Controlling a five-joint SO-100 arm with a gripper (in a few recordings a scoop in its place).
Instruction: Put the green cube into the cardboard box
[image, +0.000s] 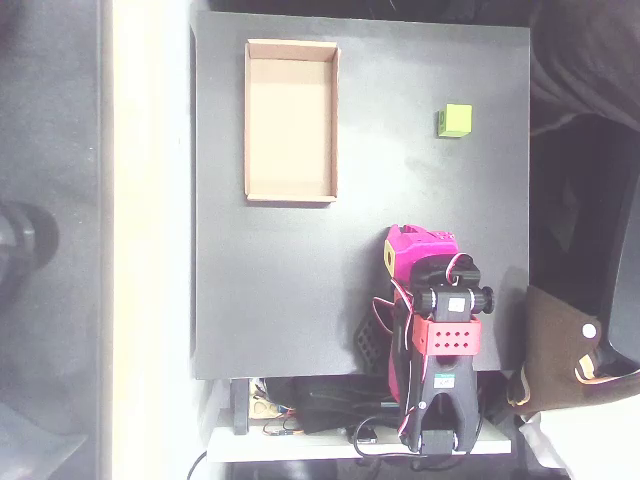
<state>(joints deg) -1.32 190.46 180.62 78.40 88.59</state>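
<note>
Overhead, and the black table (300, 280) takes up the middle of the picture, a dark square board with bare surface across most of it. Next in size, the arm (440, 340), pink and black with a red bracket, folded up at the table's near edge toward the bottom right, nowhere near anything yet. Then the box (291, 120), tan, open-topped, lying lengthwise at the upper left of the table, nothing inside it. The gripper (405, 250) sits tucked at the front of the folded arm, pointing up the picture; from this angle the jaws are hidden under the pink housing, so I cannot tell whether they stand wide or narrow, but they hold nothing. Smallest of all, the cube (457, 120), lime green, alone at the upper right, well apart from the box and well apart from the gripper. So nothing is started, as I read it: the reach to the cube comes first. The risks? It's a tiny target, so a descent slightly off centre could nudge it toward the right edge instead of straddling it. A shallow pinch could let it slip on the long carry across. And the box walls are low, so a release too early or too high might bounce it out.
</note>
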